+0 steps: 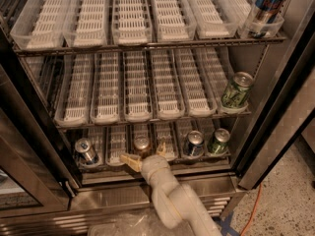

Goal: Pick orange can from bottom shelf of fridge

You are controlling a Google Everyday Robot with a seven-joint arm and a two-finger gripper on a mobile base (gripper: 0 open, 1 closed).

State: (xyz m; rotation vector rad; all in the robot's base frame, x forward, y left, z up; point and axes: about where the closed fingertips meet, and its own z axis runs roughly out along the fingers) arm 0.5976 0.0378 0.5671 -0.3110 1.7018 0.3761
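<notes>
The orange can (pixel 141 143) stands upright in a middle lane at the front of the bottom shelf (pixel 116 142) of the fridge (pixel 273 113). It has a coppery body and a silver top. My gripper (pixel 143 154) is at the shelf's front edge, just in front of and below the can. It is open, with one fingertip (pixel 125 158) to the can's lower left and the other to its right. The cream arm comes up from the bottom of the view.
On the bottom shelf a blue-and-silver can (pixel 86 151) stands at the left, another (pixel 194 143) and a green can (pixel 218 140) at the right. A green can (pixel 236 89) is on the middle rack, a blue can (pixel 266 4) on the top. A steel sill (pixel 206 168) edges the shelf.
</notes>
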